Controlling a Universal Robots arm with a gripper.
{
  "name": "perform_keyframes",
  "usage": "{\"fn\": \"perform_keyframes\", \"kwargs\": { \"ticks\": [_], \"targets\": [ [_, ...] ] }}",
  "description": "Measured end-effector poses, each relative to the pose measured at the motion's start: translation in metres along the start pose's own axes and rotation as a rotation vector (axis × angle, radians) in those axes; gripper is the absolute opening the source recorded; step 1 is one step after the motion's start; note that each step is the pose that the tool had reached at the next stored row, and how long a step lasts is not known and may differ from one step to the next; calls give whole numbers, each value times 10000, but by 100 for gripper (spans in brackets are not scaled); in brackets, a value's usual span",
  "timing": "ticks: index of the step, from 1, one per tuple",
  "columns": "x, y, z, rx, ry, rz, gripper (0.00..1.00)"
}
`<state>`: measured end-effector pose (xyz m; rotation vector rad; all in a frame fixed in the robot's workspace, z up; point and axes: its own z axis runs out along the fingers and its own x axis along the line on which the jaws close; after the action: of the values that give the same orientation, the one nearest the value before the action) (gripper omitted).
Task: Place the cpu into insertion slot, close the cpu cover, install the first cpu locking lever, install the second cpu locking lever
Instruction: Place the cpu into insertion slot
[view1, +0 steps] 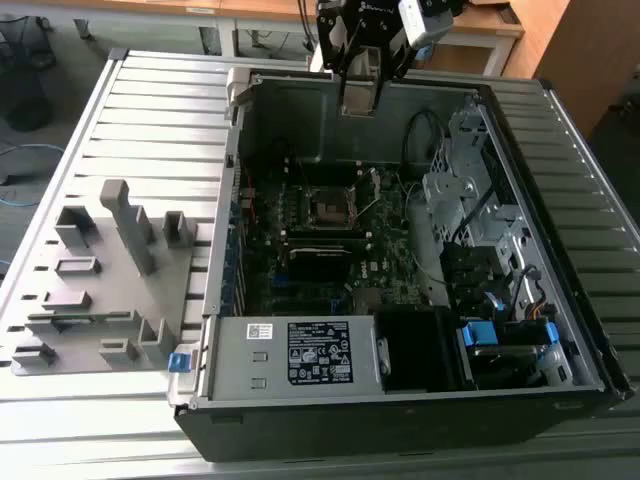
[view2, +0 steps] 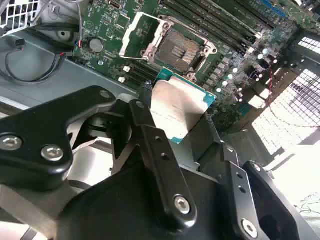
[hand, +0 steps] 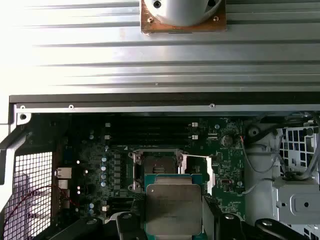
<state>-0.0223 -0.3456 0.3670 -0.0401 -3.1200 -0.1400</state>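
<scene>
Pincer (view2: 177, 119) is clamped on the cpu (view2: 180, 107), one finger on each side of it, silver lid facing the wrist cams. Cpu is up in the air, not touching anything. In the exterior view the pincer (view1: 358, 98) hangs over the far edge of the open pc case (view1: 300, 410), well above the board. Insertion slot (view2: 181, 50) on the green motherboard (view1: 392, 250) is bare w/ contacts showing, and the cpu cover (view2: 137, 34) is flipped up, standing beside the slot. In the first wrist view the cpu (hand: 173, 210) sits just short of the slot (hand: 157, 164). Case is on the slatted bench (view1: 150, 120), w/ a grey fixture (view1: 100, 270) near the bench edge on the exterior view's left
</scene>
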Motion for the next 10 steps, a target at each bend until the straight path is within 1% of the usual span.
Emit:
{"fn": "perform_keyframes", "kwargs": {
  "ticks": [10],
  "targets": [
    [0, -1, 13, 7, 0, 0, 54]
  ]
}}
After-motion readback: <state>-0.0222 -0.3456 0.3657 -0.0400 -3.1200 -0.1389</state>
